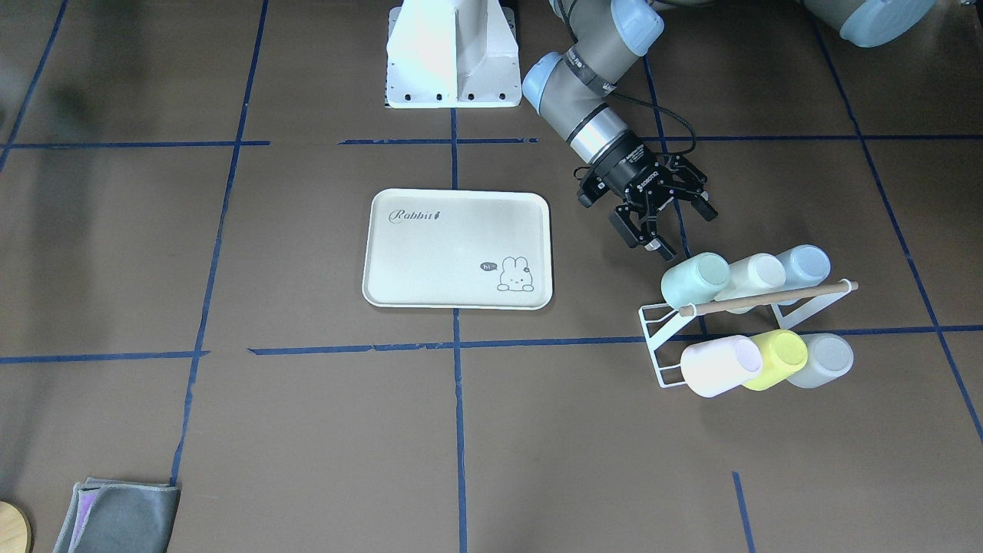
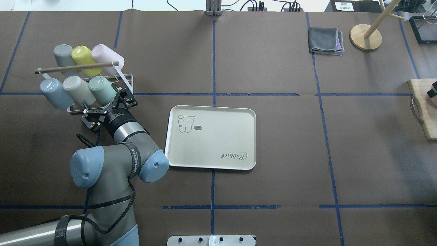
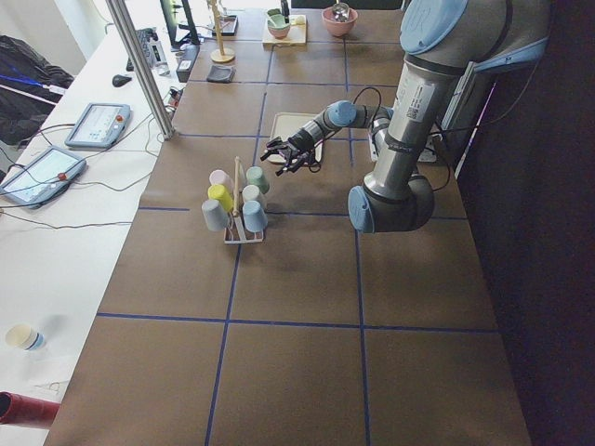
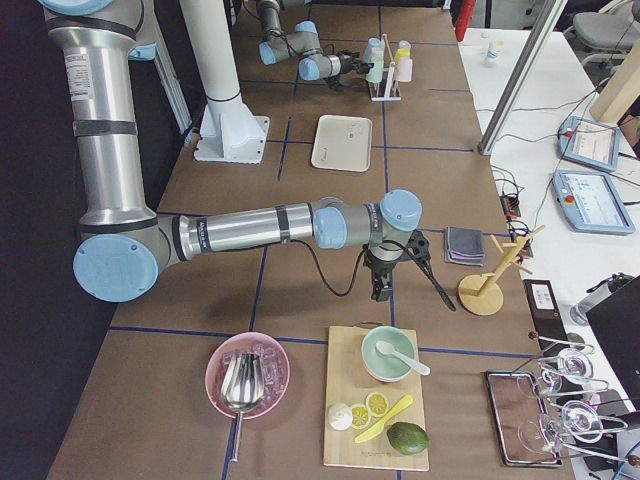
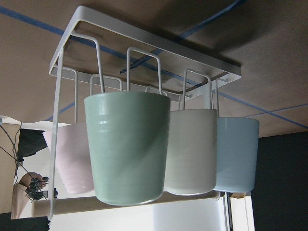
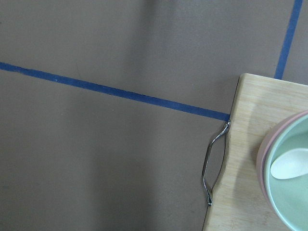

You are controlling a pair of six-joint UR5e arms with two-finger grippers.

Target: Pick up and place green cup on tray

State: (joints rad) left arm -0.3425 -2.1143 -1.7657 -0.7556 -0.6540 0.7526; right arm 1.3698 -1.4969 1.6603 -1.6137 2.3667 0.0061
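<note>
The green cup (image 1: 695, 280) hangs tilted on a white wire rack (image 1: 659, 338), at the rack's end nearest the tray. It also shows in the overhead view (image 2: 102, 89) and fills the left wrist view (image 5: 127, 144). My left gripper (image 1: 676, 226) is open and empty, a short way from the cup, with its jaws facing it; it also shows in the overhead view (image 2: 106, 105). The cream tray (image 1: 430, 253) lies flat and holds nothing (image 2: 218, 136). My right gripper (image 4: 395, 265) hangs far off by a cutting board; I cannot tell whether it is open or shut.
Cream (image 1: 756, 273), pale blue (image 1: 802, 265), pink (image 1: 722, 365), yellow (image 1: 779, 357) and grey (image 1: 825, 359) cups share the rack under a wooden rod (image 1: 768, 297). A folded grey cloth (image 2: 326, 40), a wooden stand (image 2: 365, 37) and a cutting board (image 2: 423, 109) sit at the far right.
</note>
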